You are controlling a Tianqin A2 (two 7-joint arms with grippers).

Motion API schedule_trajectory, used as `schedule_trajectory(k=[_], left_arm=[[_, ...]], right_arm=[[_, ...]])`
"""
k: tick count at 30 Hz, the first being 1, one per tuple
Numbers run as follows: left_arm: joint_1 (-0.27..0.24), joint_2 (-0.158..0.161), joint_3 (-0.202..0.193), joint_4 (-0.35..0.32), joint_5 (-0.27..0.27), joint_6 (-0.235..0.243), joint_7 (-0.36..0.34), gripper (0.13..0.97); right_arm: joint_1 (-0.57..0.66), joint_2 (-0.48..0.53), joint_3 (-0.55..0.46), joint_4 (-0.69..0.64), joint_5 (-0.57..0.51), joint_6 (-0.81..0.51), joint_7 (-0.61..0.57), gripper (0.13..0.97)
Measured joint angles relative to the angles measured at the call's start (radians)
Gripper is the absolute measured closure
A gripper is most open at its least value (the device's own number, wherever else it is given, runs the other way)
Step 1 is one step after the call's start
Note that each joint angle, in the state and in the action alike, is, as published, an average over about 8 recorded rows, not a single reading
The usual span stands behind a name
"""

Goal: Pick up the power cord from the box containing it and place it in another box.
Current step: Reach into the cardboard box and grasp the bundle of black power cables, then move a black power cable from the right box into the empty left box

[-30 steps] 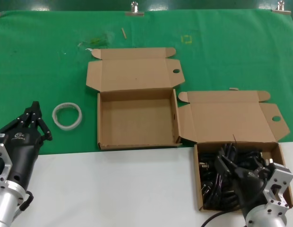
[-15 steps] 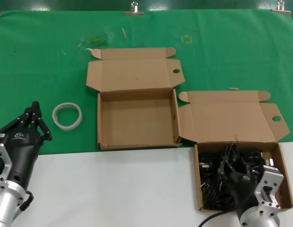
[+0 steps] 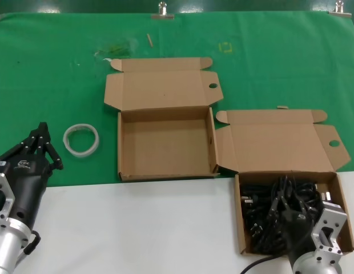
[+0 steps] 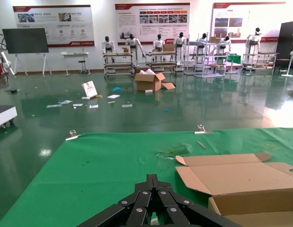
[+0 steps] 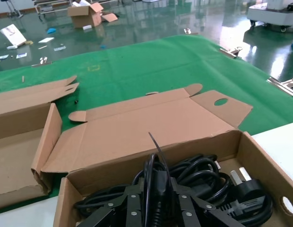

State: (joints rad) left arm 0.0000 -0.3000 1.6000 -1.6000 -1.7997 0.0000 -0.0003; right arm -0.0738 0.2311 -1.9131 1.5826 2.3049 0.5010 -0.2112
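Observation:
The squarer cardboard box (image 3: 238,220) at the near right holds a heap of black cables. My right gripper (image 3: 286,206) is down inside it, shut on one power cord (image 3: 281,188) whose loop stands up from the heap. In the right wrist view the fingers (image 5: 132,203) clamp the cord (image 5: 158,172) in the middle of this box (image 5: 137,163). The other box (image 3: 165,142) lies open and empty at the centre, to the left of the full one; it also shows in the right wrist view (image 5: 19,156). My left gripper (image 3: 41,130) is shut, empty and parked at the near left.
A white tape ring (image 3: 81,138) lies on the green cloth (image 3: 51,68) between the left gripper and the empty box. Both lids lie open toward the far side. A black plug (image 5: 237,176) shows among the cables. The near table surface (image 3: 137,228) is white.
My right gripper has turned and settled over the middle of the cable heap, and its fingers now hold a cord whose loop stands higher. The left arm has not moved.

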Motion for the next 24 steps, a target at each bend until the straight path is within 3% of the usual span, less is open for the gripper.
schedule_trajectory(k=[7, 15, 20, 24], left_arm=[[0.000, 0.000, 0.000, 0.000, 0.000, 0.000, 0.000, 0.957], [0.000, 0.000, 0.000, 0.000, 0.000, 0.000, 0.000, 0.957], [0.000, 0.000, 0.000, 0.000, 0.000, 0.000, 0.000, 0.957], [0.000, 0.000, 0.000, 0.000, 0.000, 0.000, 0.000, 0.957]], right_arm=[[-0.027, -0.001, 0.002, 0.067, 0.022, 0.035, -0.022, 0.863], [-0.044, 0.030, 0.008, 0.232, 0.099, 0.122, -0.063, 0.867], [0.008, 0.065, 0.002, 0.316, 0.149, 0.159, -0.100, 0.876], [0.118, 0.082, -0.029, 0.309, 0.189, 0.139, -0.138, 0.885]])
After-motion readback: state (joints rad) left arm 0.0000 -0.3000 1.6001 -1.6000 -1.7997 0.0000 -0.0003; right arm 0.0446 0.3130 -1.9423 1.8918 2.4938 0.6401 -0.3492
